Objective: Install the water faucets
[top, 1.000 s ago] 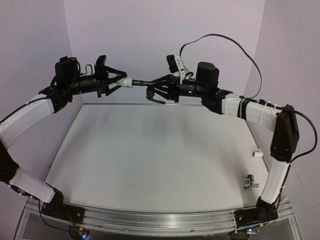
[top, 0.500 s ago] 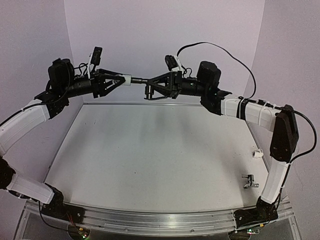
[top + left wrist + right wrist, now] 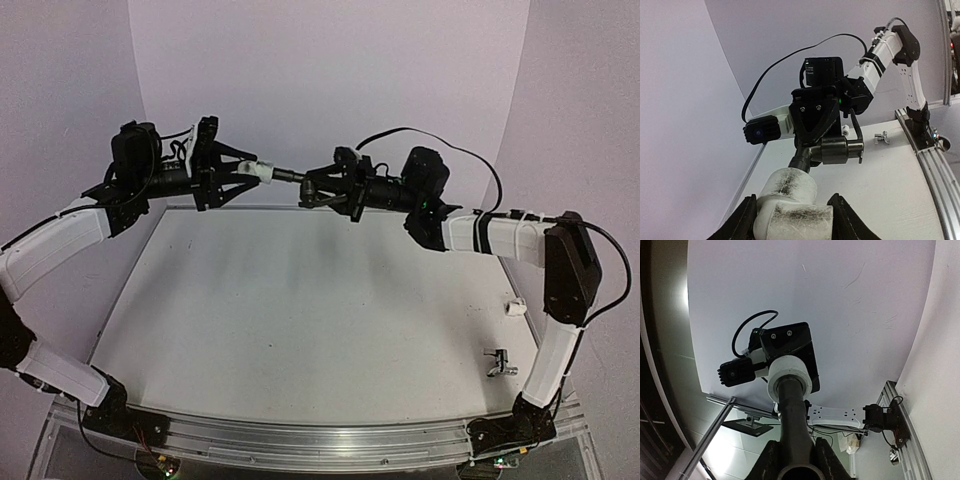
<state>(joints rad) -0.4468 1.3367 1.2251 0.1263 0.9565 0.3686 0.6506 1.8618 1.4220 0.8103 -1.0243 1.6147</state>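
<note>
Nearest, lying on the table (image 3: pixel 300 330) close by the right arm's lower link: silver faucet (image 3: pixel 497 363), well apart from both grippers. Just beyond, at the table's right edge: 1 small white loose fitting (image 3: pixel 516 308).

Farther back, high above the table's far edge: left gripper (image 3: pixel 250 170) pinching a white held fitting (image 3: pixel 259 169), right gripper (image 3: pixel 312 187) pressed onto the dark faucet (image 3: pixel 288 174). Lined up end to end between the 2 grippers, dark stem reaching the white piece's mouth.

Seen from the left wrist: held fitting gripped between both fingers (image 3: pixel 740 222), dark faucet body just past it, lever crosswise. Seen from the right wrist: dark stem between the fingers, running up into the white ring.
</note>
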